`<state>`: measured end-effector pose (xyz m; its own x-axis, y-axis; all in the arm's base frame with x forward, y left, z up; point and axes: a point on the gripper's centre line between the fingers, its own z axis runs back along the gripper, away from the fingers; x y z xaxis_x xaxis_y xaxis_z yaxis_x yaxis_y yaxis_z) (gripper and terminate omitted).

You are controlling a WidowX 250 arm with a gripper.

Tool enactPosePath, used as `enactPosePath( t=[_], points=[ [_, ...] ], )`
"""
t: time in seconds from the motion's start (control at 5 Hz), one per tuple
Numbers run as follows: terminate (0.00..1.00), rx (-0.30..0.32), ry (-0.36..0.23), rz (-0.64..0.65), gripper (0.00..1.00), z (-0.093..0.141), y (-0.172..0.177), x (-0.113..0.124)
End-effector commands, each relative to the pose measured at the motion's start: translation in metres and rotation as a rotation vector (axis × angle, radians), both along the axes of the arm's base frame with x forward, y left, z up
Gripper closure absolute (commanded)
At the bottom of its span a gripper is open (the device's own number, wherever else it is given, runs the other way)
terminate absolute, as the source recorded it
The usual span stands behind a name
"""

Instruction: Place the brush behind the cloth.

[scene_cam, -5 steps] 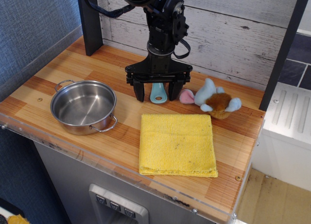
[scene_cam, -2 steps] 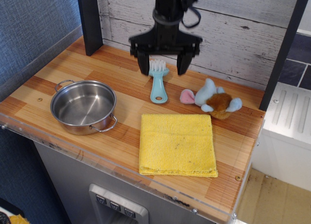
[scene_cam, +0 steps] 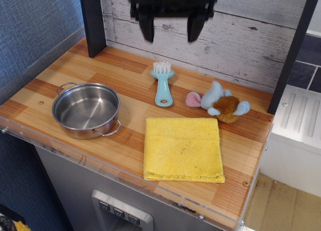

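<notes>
The light-blue brush (scene_cam: 163, 84) with white bristles lies flat on the wooden counter, bristles toward the back wall, handle ring toward the front. It sits just behind the left part of the yellow cloth (scene_cam: 182, 148), with a small gap between them. The cloth lies flat at the counter's front. My gripper (scene_cam: 171, 33) hangs high above the brush in front of the plank wall. Its two dark fingers are spread wide and hold nothing.
A steel pot (scene_cam: 87, 109) stands at the front left. A white-and-brown plush toy (scene_cam: 217, 103) lies right of the brush, behind the cloth's right corner. A dark post (scene_cam: 93, 23) stands at the back left. The plank wall closes the back.
My gripper has let go of the brush and risen straight up from the counter toward the top of the view. The brush stays where it lay.
</notes>
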<state>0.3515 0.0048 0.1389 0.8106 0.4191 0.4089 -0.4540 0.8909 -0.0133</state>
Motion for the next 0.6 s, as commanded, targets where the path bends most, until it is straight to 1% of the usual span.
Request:
enactPosePath(
  t=[0.0, 0.2, 0.4],
  points=[
    [0.0, 0.001, -0.047, -0.004, 0.0, 0.0171, 0.0014, -0.0133],
    [0.0, 0.001, -0.047, -0.004, 0.0, 0.0171, 0.0014, -0.0133],
    [1.0, 0.001, -0.047, -0.004, 0.0, 0.0171, 0.0014, -0.0133]
  ],
)
